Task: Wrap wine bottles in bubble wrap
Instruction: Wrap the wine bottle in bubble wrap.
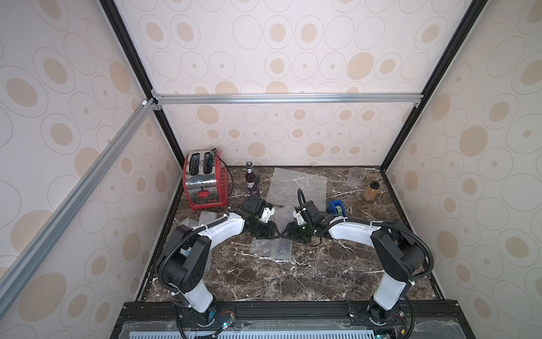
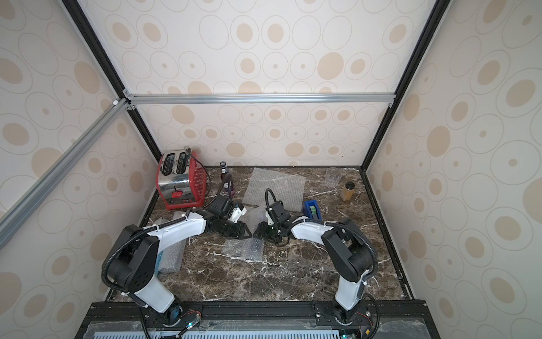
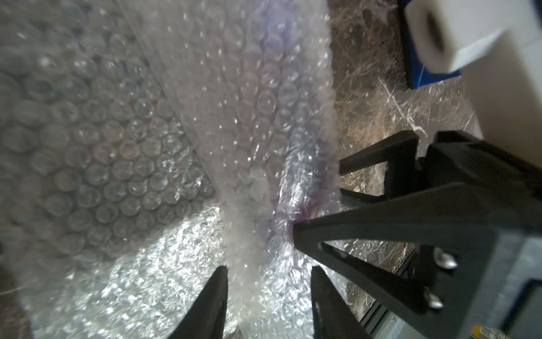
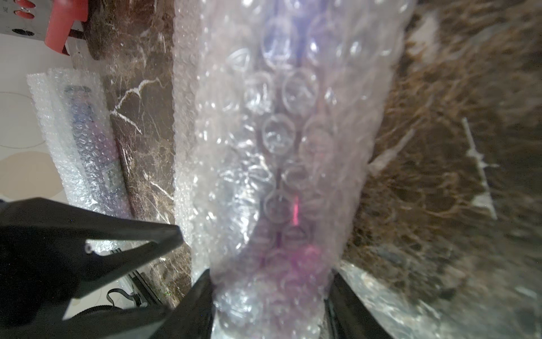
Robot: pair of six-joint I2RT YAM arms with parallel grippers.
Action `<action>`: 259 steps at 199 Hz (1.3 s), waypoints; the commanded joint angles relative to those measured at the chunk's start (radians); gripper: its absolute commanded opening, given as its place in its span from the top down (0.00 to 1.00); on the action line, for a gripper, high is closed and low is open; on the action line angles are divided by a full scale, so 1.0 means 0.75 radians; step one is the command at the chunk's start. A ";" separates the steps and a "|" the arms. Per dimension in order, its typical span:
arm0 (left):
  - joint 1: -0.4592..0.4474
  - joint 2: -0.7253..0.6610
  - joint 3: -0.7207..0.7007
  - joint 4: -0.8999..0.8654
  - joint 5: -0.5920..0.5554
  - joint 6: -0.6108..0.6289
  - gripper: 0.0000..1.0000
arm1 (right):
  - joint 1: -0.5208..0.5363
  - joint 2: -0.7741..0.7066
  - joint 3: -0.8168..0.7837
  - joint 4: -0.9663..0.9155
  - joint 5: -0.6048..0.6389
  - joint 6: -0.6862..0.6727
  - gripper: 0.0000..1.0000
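The wine bottle (image 4: 293, 258), part-rolled in bubble wrap (image 4: 228, 132), is clamped by our right gripper (image 4: 268, 276); our left gripper (image 3: 268, 268), jaws parted, should pinch the wrap's loose edge and pull it taut.

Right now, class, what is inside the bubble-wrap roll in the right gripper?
A purple-tinted wine bottle shows faintly through the bubble-wrap roll in the right gripper. The wrap hides its cap and label.

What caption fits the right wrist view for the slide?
Right claw grips a bubble-wrapped purple bottle; a second wrapped bottle lies on the marble table by the wall.
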 commanded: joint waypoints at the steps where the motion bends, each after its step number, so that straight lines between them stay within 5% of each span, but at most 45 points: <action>1: 0.008 0.023 -0.007 0.096 0.048 -0.035 0.59 | -0.002 0.042 -0.049 -0.091 0.143 0.034 0.42; 57: 0.007 0.086 -0.042 0.149 0.070 -0.048 0.73 | 0.007 0.021 -0.065 -0.076 0.146 0.024 0.42; 83: 0.007 0.089 0.008 0.085 0.039 -0.028 1.00 | 0.004 0.019 -0.050 -0.110 0.141 0.010 0.42; 162: 0.008 0.134 0.031 0.094 -0.001 0.002 1.00 | 0.010 -0.009 -0.072 -0.052 0.115 0.027 0.39; 178: 0.008 0.161 0.101 0.008 -0.021 0.019 0.61 | 0.009 -0.011 -0.064 -0.084 0.117 0.019 0.39; 194: 0.020 0.122 0.094 -0.007 -0.014 0.014 0.44 | 0.008 -0.026 -0.084 -0.071 0.125 0.011 0.39; 229: 0.025 -0.048 -0.037 0.111 0.080 0.017 0.29 | -0.008 -0.018 -0.090 -0.083 0.113 -0.010 0.39; 259: 0.024 -0.011 -0.137 0.257 0.238 -0.005 0.27 | -0.017 0.002 -0.090 -0.065 0.091 -0.020 0.43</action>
